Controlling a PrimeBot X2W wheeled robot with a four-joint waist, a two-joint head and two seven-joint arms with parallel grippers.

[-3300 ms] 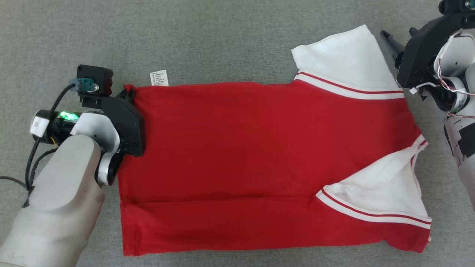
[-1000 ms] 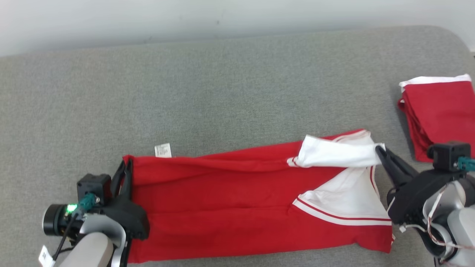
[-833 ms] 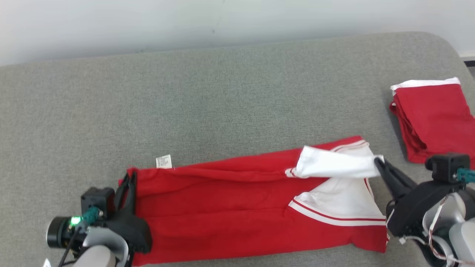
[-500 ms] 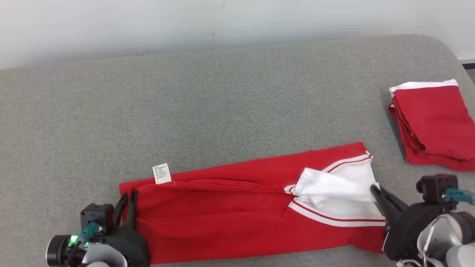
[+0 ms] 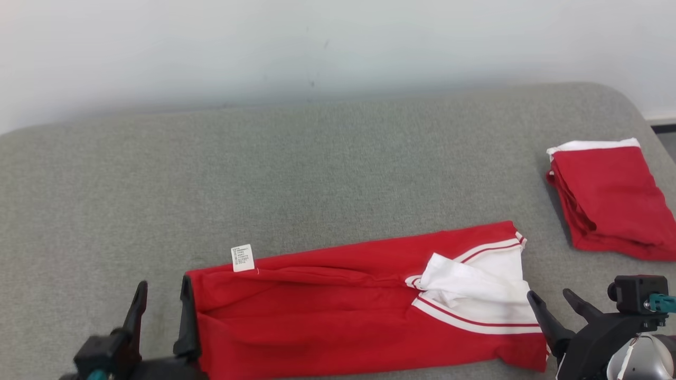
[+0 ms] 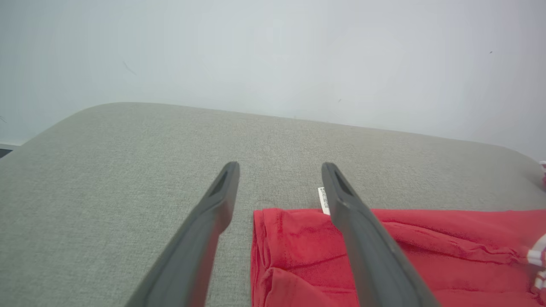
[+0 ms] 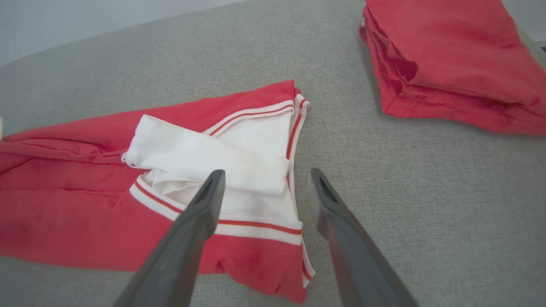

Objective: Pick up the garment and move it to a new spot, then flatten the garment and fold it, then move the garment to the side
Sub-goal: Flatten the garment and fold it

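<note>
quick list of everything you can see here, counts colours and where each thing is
red fabric garment with white striped sleeves: one, red and white, folded into a long band, lying on the near middle of the surface
small rectangular care label: one, white, sticking out at the garment's far left corner
folded red cloth pile with a white edge: one, red, far right, apart from the garment
grey fabric-covered surface: one, grey, under everything
plain wall: one, off-white, behind the surface
left gripper: one, dark, open, at the garment's left end
right gripper: one, dark, open, just off the garment's right end
</note>
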